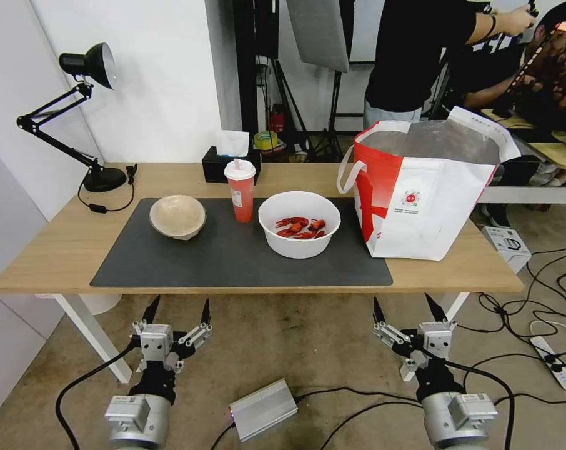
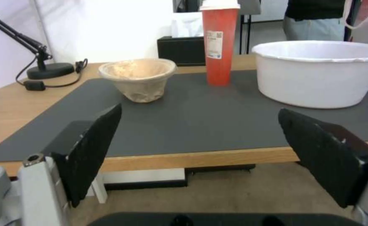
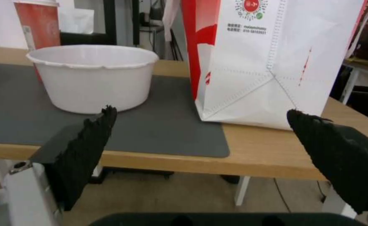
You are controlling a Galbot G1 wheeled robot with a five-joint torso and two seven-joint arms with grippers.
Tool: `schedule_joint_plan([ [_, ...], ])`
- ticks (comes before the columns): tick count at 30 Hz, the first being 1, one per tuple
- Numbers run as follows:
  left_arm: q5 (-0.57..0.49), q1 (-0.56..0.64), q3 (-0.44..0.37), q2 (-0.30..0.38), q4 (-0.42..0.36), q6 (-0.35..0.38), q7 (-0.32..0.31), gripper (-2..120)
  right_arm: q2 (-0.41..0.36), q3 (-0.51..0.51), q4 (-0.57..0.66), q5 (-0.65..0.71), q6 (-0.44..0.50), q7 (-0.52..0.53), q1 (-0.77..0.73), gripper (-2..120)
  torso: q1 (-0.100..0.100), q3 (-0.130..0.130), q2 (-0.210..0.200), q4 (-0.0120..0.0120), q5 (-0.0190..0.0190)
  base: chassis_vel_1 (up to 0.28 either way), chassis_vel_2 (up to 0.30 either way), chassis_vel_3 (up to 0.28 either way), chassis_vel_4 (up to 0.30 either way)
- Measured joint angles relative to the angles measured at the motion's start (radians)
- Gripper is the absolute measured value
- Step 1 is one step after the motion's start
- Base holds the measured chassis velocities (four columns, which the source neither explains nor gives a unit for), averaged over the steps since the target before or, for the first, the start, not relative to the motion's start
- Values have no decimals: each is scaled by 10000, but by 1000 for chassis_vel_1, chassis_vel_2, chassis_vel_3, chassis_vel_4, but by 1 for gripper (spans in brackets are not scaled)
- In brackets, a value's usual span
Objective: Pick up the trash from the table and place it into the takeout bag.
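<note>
Both the left tool (image 1: 177, 307) and right tool (image 1: 403, 304) are hanging wide open and empty in front of the desk (image 1: 64, 244) edge, and the tall red lidded cup (image 1: 240, 190) beyond them is risking a tip if brushed.

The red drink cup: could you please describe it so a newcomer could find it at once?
Start at the long light-wood table and its dark grey mat. At the mat's back edge, between the beige paper bowl and the white bowl of crayfish scraps, stands the red drink cup. It is the only tall, narrow, white-lidded item there.
</note>
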Motion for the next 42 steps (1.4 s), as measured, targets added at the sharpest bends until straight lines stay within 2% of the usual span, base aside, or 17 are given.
schedule_joint_plan([
  [14, 0, 0, 0, 0, 0, 0, 0, 100, -2, 0, 0, 0, -1, 0, 0, 100, 0, 0, 0, 0, 0, 0, 0, 0, 0],
  [19, -5, 9, 4, 9, -17, 27, -47, 100, -245, 0, 63, 160, -143, 100, 2, 100, 0, 0, 0, -1, 2, 0, 0, 0, 0],
  [21, -233, 189, 91, 144, -316, 406, -623, 100, -1059, 37, 406, 777, -670, 517, 22, 100, 0, 0, 0, -1, 0, 0, 0, 0, 0],
  [23, -284, 228, 109, 175, -376, 481, -748, 100, -1215, 45, 470, 888, -774, 598, 25, 100, 0, 0, 0, -1, 2, 0, 0, 0, 0],
  [24, -481, 381, 189, 291, -624, 802, -1230, 100, -1689, 60, 658, 1244, -1080, 838, 38, 100, 0, 0, 0, 0, 1, 0, 0, 0, 0],
  [26, -669, 523, 261, 404, -860, 1107, -1692, 100, -2095, 79, 828, 1556, -1346, 1046, 50, 100, 0, 0, 0, -1, 2, 0, 0, 0, 0],
  [27, -1135, 877, 438, 676, -1440, 1859, -2832, 100, -3189, 131, 1283, 2381, -2061, 1612, 81, 100, 0, 0, 0, 0, 1, 0, 0, 0, 0],
  [28, -1297, 1004, 497, 771, -1646, 2116, -3231, 100, -3565, 145, 1433, 2665, -2309, 1804, 88, 100, 0, 0, 0, 0, 2, 0, 0, 0, 0],
  [29, -1297, 1004, 497, 771, -1646, 2116, -3231, 100, -3565, 145, 1433, 2665, -2309, 1804, 88, 100, 0, 0, 0, 0, 2, 0, 0, 0, 0],
  [32, -1703, 1318, 654, 1013, -2008, 2773, -4224, 100, -4497, 194, 1817, 3366, -2918, 2284, 115, 100, 0, 0, 0, 0, 2, 0, 0, 0, 0],
  [33, -1703, 1318, 654, 1013, -2008, 2773, -4224, 100, -4497, 194, 1817, 3366, -2918, 2284, 115, 100, 0, 0, 0, 0, 2, 0, 0, 0, 0],
  [34, -1870, 1452, 660, 1154, -2024, 2730, -4463, 100, -4878, 207, 1951, 3646, -3159, 2476, 127, 100, 0, 1, 0, 2, -2, 0, 0, 0, 0],
  [36, -1962, 1548, 571, 1310, -2059, 2330, -4503, 100, -5492, 231, 2027, 4111, -3559, 2789, 142, 100, 0, 0, 0, -1, 2, 0, 0, 0, 0],
  [37, -1995, 1615, 564, 1362, -2059, 2260, -4501, 100, -5802, 247, 2035, 4347, -3762, 2949, 149, 100, 0, 0, 0, 0, 0, 0, 0, 0, 0],
  [38, -1995, 1615, 564, 1362, -2059, 2260, -4501, 100, -5802, 247, 2035, 4347, -3762, 2949, 149, 100, 0, 0, 0, 0, 0, 0, 0, 0, 0],
  [40, -1991, 1691, 545, 1460, -2059, 2199, -4499, 100, -6456, 280, 2039, 4829, -4186, 3280, 168, 100, 0, 1, 0, 1, 2, 0, 0, 0, 0],
  [42, -2001, 1719, 494, 1512, -2054, 2175, -4498, 100, -6738, 266, 2040, 5007, -3915, 3310, 100, 100, 1, 0, 0, 1, 2, 0, 0, 0, 0],
])
